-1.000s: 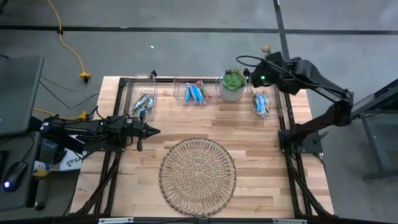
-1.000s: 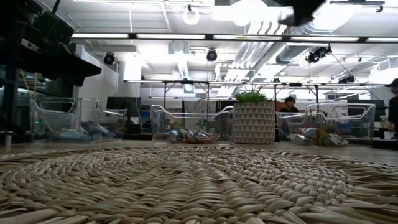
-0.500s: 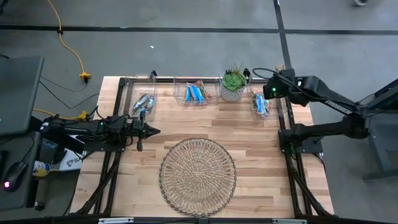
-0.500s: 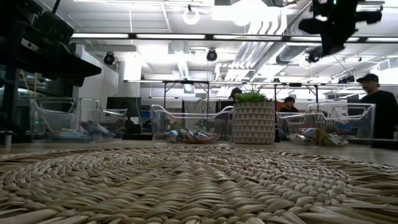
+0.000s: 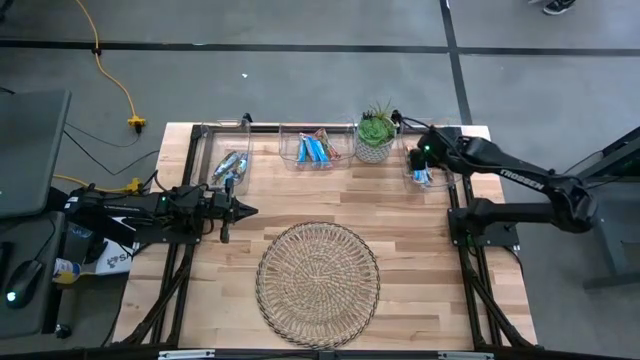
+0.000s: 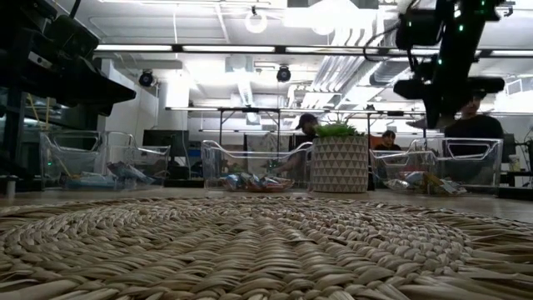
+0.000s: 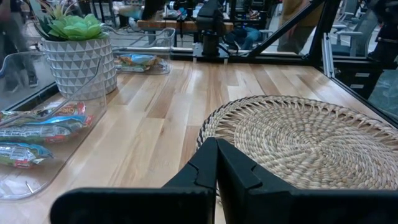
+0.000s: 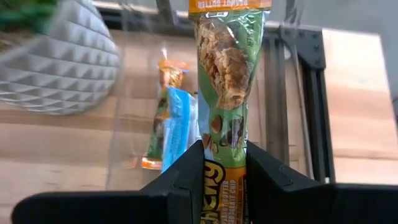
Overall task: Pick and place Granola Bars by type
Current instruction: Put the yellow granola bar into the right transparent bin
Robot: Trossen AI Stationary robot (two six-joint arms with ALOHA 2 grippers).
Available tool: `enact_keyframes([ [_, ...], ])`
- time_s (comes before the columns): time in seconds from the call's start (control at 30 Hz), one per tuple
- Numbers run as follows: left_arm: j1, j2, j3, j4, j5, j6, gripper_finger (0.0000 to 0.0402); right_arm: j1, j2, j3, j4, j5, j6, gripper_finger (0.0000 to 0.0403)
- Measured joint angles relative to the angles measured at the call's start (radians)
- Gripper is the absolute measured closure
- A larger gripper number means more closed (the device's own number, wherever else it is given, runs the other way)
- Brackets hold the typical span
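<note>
Right claw [image 8: 224, 163] is clamped on the lower end of a green-and-orange foil-wrapped granola bar [image 8: 229, 68], held lengthwise over the clear plastic bin [image 5: 437, 178] at the far right of the wooden counter [image 5: 420, 250]. Judged reason: that bin [image 8: 124, 134] already holds orange and blue-wrapped bars [image 8: 169, 118], so this looks like the sorting drop. Left claw [image 7: 216, 163] waits fully closed, empty, low beside the round woven mat [image 7: 298, 140].
</note>
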Motion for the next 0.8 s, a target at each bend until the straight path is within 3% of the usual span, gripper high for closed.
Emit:
enact_keyframes([
  [0.4, 0.000, 0.000, 0.000, 0.000, 0.000, 0.000, 0.0400, -0.229, 0.001, -0.152, 0.300, -0.195, -0.072, 0.0325],
  [0.8, 0.000, 0.000, 0.000, 0.000, 0.000, 0.000, 0.0400, -0.310, 0.117, -0.159, 0.340, -0.314, -0.194, 0.0325],
])
